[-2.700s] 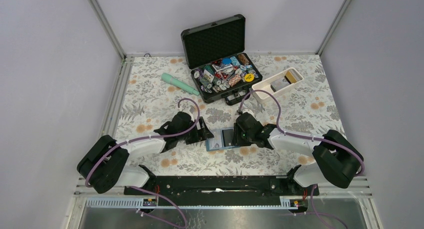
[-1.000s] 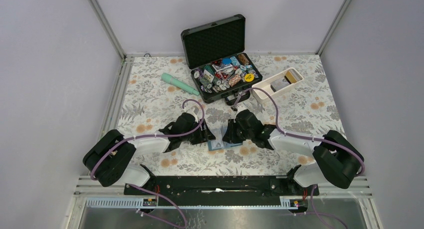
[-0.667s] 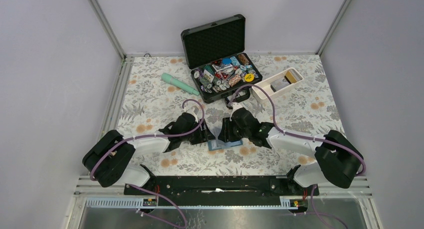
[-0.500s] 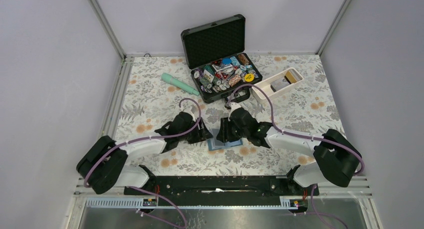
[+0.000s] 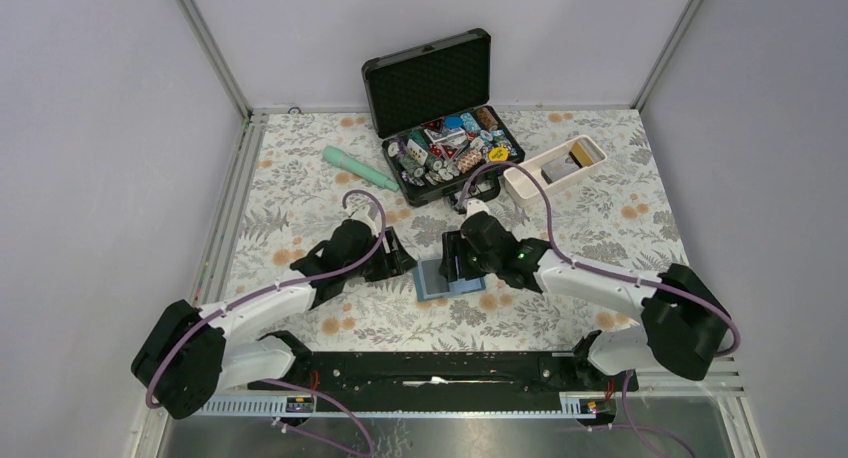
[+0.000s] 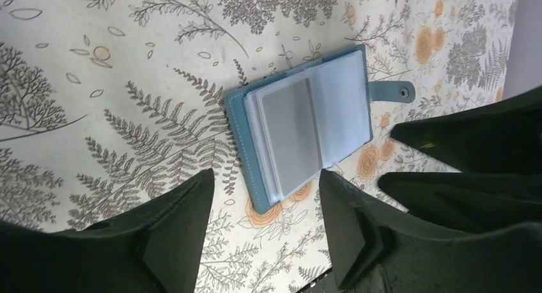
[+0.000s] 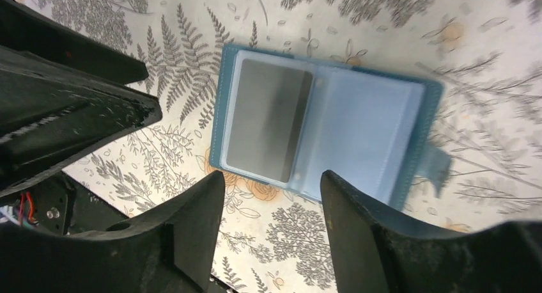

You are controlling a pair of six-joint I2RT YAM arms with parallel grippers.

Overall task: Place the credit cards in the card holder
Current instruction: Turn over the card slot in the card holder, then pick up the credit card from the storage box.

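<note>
Floral-print table cover (image 5: 300, 208), grey enclosure walls on three sides.

- card holder (image 5: 440, 283) lies open and flat, just below centre of the top view, between the two grippers. Teal cover is down and the clear sleeves are up. The snap tab (image 6: 395, 90) sticks out on one side.
- One silver-grey credit card (image 6: 291, 136) sits in a sleeve on one half of the holder, also seen in the right wrist view (image 7: 268, 120).
- left gripper (image 5: 397, 262): jaws well apart with nothing between them, just left of the holder in the top view.
- right gripper (image 5: 452, 266): jaws wide and holding nothing, over the holder's upper edge in the top view. Its wrist view shows the holder through the finger gap, not clamped.
- More credit cards (image 5: 572, 161) (grey, and orange-gold with a dark stripe) are in the white tray (image 5: 520, 190), upper right of the top view.
- Black foam-lined case (image 5: 430, 78) stands open at top centre, full of mixed small colourful items.
- Mint-green tube (image 5: 358, 168) lies left of the case.
</note>
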